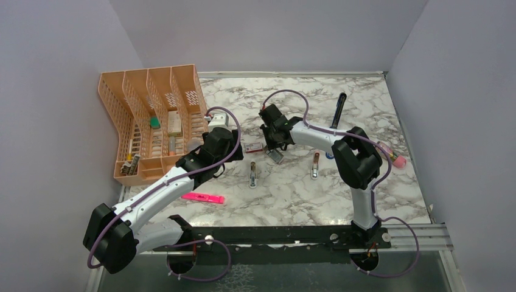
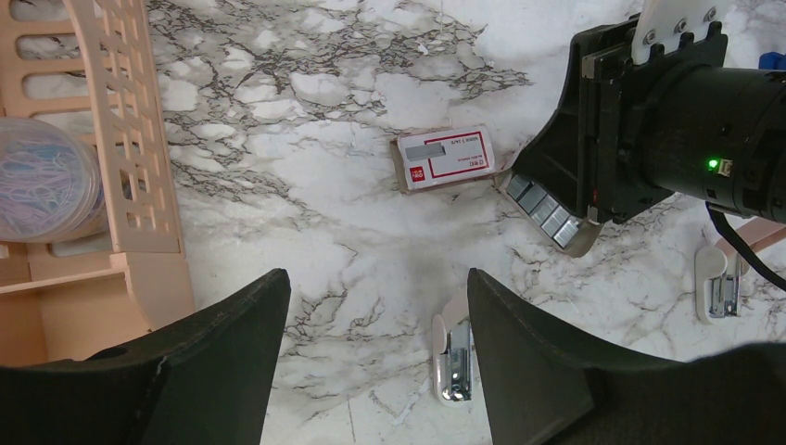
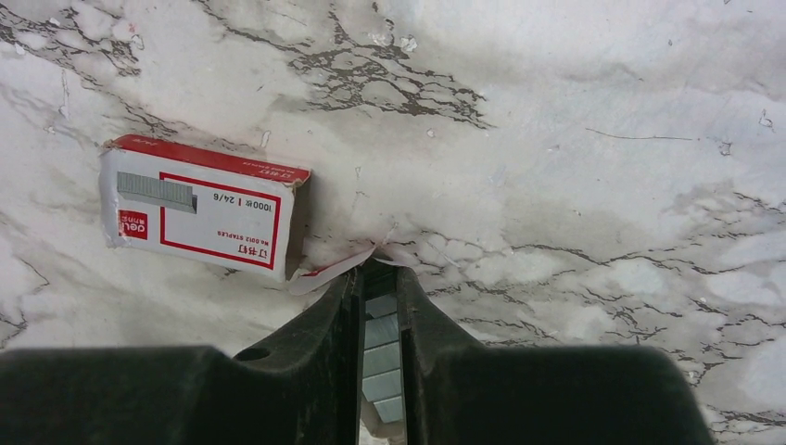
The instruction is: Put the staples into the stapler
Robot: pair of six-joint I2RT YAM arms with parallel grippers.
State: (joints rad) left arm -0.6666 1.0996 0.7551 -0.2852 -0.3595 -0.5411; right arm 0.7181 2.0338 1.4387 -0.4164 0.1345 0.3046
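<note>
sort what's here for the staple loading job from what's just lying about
For the job: staples, held by the right gripper; staple box.
Lying about: pink highlighter; black pen; orange basket; small white piece.

The right jaws pinch a strip of staples [image 3: 381, 345] just beside the red-and-white box [image 3: 199, 209] on the marble table [image 3: 575, 139].

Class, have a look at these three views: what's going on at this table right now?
The right gripper is closed on the little tray of staples, low over the marble table, just beside the red-and-white staple box. The left gripper hovers open close by, holding nothing, near the peach basket.
</note>
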